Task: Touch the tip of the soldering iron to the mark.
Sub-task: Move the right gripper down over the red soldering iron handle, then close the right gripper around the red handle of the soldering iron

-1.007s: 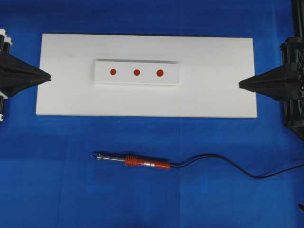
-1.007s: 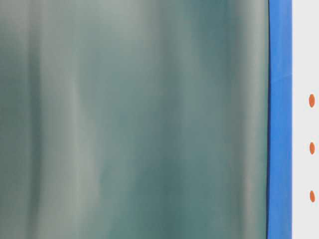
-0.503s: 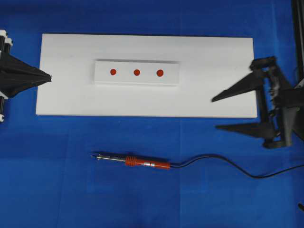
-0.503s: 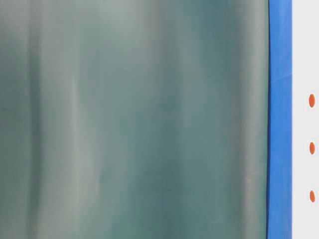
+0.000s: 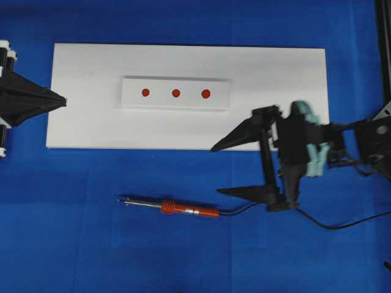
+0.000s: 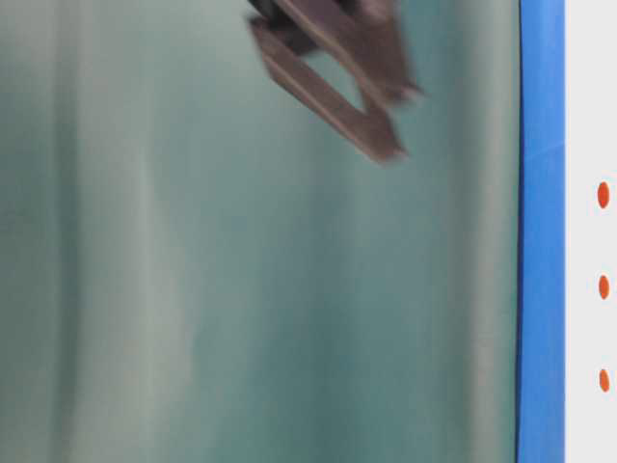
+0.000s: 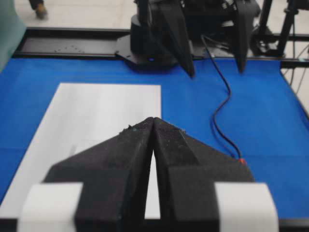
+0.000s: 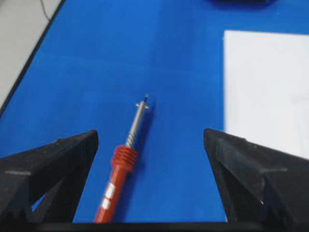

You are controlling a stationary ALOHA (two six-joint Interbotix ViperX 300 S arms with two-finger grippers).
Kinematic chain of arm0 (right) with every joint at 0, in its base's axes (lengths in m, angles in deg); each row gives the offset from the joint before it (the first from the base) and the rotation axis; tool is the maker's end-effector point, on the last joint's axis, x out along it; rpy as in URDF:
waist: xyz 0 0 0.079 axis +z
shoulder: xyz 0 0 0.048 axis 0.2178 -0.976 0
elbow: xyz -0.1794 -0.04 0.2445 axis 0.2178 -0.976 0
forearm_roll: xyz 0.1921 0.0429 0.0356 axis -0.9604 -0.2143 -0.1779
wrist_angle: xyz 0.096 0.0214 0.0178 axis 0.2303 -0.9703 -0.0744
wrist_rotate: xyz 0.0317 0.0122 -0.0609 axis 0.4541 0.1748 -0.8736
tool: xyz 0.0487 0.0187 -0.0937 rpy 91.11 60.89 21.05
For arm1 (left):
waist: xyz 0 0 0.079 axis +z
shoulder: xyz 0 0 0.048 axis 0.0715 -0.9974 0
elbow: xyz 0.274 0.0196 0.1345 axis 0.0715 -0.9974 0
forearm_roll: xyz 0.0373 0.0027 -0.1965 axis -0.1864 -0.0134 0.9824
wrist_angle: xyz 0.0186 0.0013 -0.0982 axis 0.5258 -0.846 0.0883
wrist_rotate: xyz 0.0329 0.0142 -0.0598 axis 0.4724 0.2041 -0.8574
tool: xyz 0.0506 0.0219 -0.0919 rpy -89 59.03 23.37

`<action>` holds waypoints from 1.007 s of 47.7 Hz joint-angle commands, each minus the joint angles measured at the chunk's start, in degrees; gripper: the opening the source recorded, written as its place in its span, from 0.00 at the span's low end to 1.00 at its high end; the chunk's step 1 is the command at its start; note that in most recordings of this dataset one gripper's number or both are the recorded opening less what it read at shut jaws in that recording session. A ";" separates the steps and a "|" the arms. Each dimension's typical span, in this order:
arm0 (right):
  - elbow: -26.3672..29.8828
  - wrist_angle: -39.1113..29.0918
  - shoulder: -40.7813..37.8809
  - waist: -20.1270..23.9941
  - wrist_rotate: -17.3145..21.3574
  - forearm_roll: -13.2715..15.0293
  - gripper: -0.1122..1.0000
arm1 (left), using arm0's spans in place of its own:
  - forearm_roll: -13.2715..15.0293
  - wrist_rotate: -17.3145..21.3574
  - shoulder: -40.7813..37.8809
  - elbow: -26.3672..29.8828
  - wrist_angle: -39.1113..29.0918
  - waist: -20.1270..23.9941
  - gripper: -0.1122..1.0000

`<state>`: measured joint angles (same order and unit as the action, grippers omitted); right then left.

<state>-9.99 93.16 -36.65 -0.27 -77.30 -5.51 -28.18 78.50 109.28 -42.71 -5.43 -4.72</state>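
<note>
**Soldering iron lies free on the blue mat, right gripper spread wide beside it**

Soldering iron (image 5: 172, 207) rests flat on the blue mat (image 5: 73, 244), just in front of the white board (image 5: 85, 122) and apart from it. Nothing grips it. Its red-orange handle points toward the right arm's side, its thin silver shaft and tip toward the left arm's side, and its black cord (image 5: 317, 221) curls away to the right edge of the overhead view.

On the board sits a smaller raised white strip (image 5: 176, 93) carrying 3 red dots (image 5: 176, 93) in a row. The iron's tip is well apart from all 3.

From where I stand, the right gripper (image 5: 215, 170) hangs near the handle end of the iron with its 2 black fingers (image 5: 235, 137) splayed wide and nothing between them. One finger reaches over the board's near edge, the other over the mat near the cord. Its own camera shows the iron lying between the 2 fingers, untouched.

At the board's far left end, the left gripper (image 5: 61, 99) sits with its fingers pressed together to a point, empty.
</note>
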 commanded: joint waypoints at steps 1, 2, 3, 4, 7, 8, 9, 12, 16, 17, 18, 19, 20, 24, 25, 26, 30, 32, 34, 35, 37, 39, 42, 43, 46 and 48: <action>2.46 3.96 -4.13 1.32 0.00 -2.29 0.90 | -0.18 0.00 -0.18 0.53 0.62 -0.18 0.10; 2.64 4.83 -5.27 1.58 0.00 -2.99 0.90 | -0.18 0.00 -0.09 0.53 0.53 -0.18 0.10; 2.90 5.63 -6.33 1.76 0.00 -3.69 0.90 | -0.09 0.00 -0.09 0.53 0.62 -0.18 0.10; 3.08 6.59 -7.38 2.02 0.00 -4.57 0.90 | -0.09 0.00 0.00 0.53 0.53 -0.18 0.10; 3.96 9.14 -11.16 2.99 -0.09 -7.38 0.90 | -0.09 0.00 0.00 0.44 0.62 -0.18 0.10; 4.31 9.76 -12.13 3.34 -0.09 -8.09 0.90 | -0.18 0.00 0.00 0.44 0.62 -0.18 0.10; 4.57 10.20 -13.10 3.60 -0.09 -8.79 0.90 | -0.18 0.00 0.09 0.35 0.53 -0.18 0.10; 5.71 10.72 -15.73 4.57 -0.09 -10.55 0.90 | -0.18 0.00 0.09 0.26 0.62 -0.18 0.10; 7.82 10.72 -19.25 5.89 -0.18 -12.57 0.90 | -0.18 0.09 0.09 0.09 0.53 -0.18 0.10; 8.26 10.72 -19.95 6.15 -0.18 -13.18 0.90 | -0.18 0.09 0.09 0.09 0.62 -0.18 0.10; 8.70 10.72 -20.83 6.42 -0.18 -13.71 0.90 | -0.09 0.09 0.09 0.09 0.53 -0.18 0.10; 9.14 10.81 -21.62 6.68 -0.18 -14.15 0.90 | -0.18 0.09 0.18 0.09 0.62 -0.18 0.10; 9.58 10.81 -22.32 6.86 -0.18 -14.68 0.90 | -0.09 0.09 0.18 0.00 0.62 -0.18 0.10; 11.16 10.81 -25.40 7.56 -0.18 -16.70 0.90 | -0.18 0.09 0.18 -0.09 0.62 -0.18 0.10; 11.51 10.81 -26.19 7.73 -0.18 -17.14 0.90 | -0.09 0.00 0.18 -0.09 0.62 -0.18 0.10; 11.87 10.81 -26.89 7.82 -0.18 -17.58 0.90 | -0.09 0.09 0.18 -0.09 0.62 -0.18 0.10; 13.36 10.72 -29.53 8.26 -0.18 -19.51 0.89 | -0.09 0.09 0.18 -0.09 0.62 -0.18 0.10; 13.71 10.72 -30.41 8.44 -0.18 -20.30 0.89 | -0.09 0.00 0.18 -0.18 0.53 -0.18 0.10; 14.06 10.72 -31.20 8.61 -0.18 -21.18 0.89 | -0.18 0.00 0.18 -0.18 0.62 -0.18 0.10; 14.15 10.63 -31.46 8.70 -0.18 -21.53 0.89 | -0.18 0.09 0.18 -0.18 0.53 -0.18 0.10; 14.24 10.63 -31.82 8.88 -0.18 -22.06 0.89 | -0.09 0.09 0.18 -0.18 0.53 -0.18 0.10; 14.41 10.72 -32.17 9.05 -0.18 -22.24 0.89 | -0.09 0.09 0.18 -0.26 0.53 -0.18 0.10; 14.41 10.63 -32.52 9.32 -0.18 -22.41 0.88 | -0.09 0.09 0.18 -0.26 0.53 -0.18 0.10; 14.41 10.72 -32.61 9.40 -0.26 -22.41 0.87 | -0.18 0.09 0.18 -0.26 0.53 -0.18 0.10; 14.41 10.63 -32.70 9.67 -0.53 -22.41 0.84 | -0.18 0.09 0.18 -0.26 0.53 -0.18 0.10; 14.33 10.63 -32.70 9.93 -0.79 -22.32 0.80 | -0.18 0.09 0.18 -0.26 0.53 -0.18 0.10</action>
<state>3.55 103.36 -70.22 9.04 -77.83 -27.74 -28.18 78.50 109.63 -43.59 -5.43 -4.72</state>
